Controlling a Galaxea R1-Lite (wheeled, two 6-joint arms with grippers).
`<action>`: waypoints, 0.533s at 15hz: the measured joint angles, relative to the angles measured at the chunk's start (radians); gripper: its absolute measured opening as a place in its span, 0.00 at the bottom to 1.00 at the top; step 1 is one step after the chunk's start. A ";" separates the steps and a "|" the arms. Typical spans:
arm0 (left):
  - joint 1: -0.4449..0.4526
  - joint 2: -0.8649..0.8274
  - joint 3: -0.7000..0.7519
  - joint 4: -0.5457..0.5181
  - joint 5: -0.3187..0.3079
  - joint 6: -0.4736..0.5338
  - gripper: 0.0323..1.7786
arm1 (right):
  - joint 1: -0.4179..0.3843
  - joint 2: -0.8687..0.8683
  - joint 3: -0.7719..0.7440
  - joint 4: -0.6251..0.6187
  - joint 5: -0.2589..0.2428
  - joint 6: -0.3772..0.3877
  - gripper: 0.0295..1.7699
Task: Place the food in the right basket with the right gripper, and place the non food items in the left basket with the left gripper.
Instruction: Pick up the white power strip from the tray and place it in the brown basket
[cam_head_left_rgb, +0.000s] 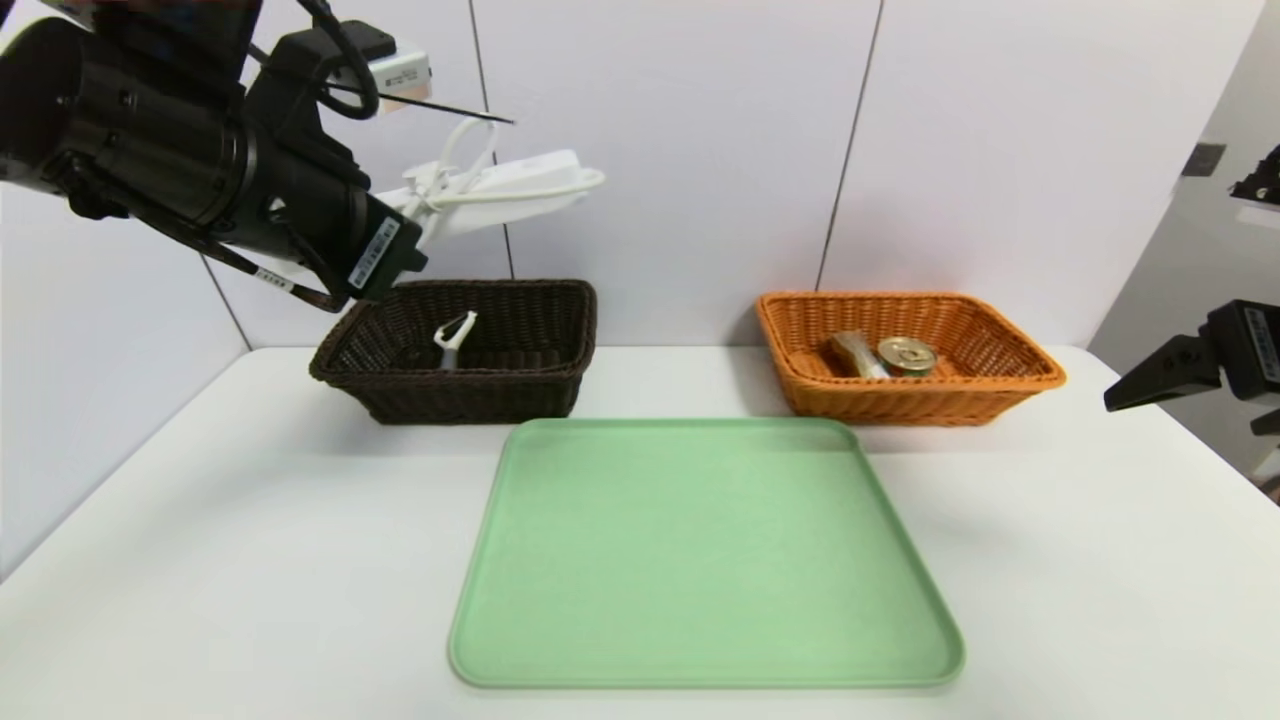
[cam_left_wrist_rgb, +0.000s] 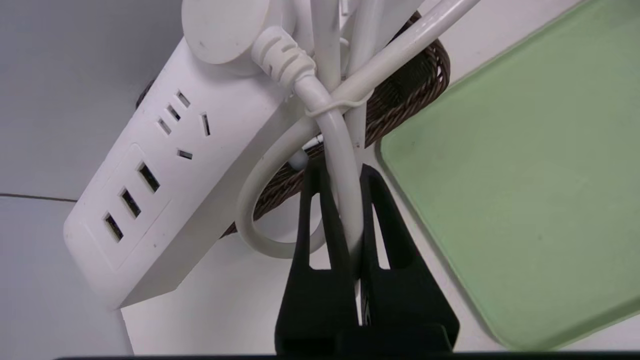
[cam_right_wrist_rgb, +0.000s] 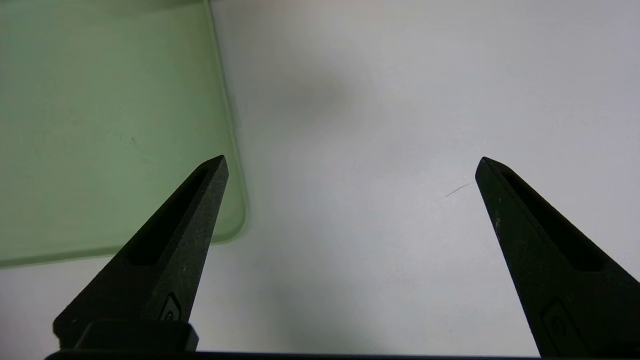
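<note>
Two baskets stand at the far side: the left gripper (cam_left_wrist_rgb: 340, 172), clamped on the cord of a white power strip (cam_head_left_rgb: 500, 190), holds it above the brown basket (cam_head_left_rgb: 460, 350). Wide apart, the right gripper (cam_right_wrist_rgb: 350, 165) hangs over the table (cam_head_left_rgb: 200, 520) right of the green tray (cam_head_left_rgb: 700, 550).

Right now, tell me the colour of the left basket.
Dark brown basket, clearest in the head view.
</note>
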 joint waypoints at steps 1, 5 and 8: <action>0.034 0.009 0.011 -0.008 -0.021 0.055 0.04 | -0.002 0.000 0.002 0.000 0.000 0.000 0.97; 0.147 0.066 0.079 -0.148 -0.135 0.243 0.04 | -0.008 0.000 0.010 0.000 0.002 0.002 0.97; 0.188 0.115 0.102 -0.224 -0.146 0.302 0.04 | -0.010 0.001 0.011 0.000 0.002 0.002 0.97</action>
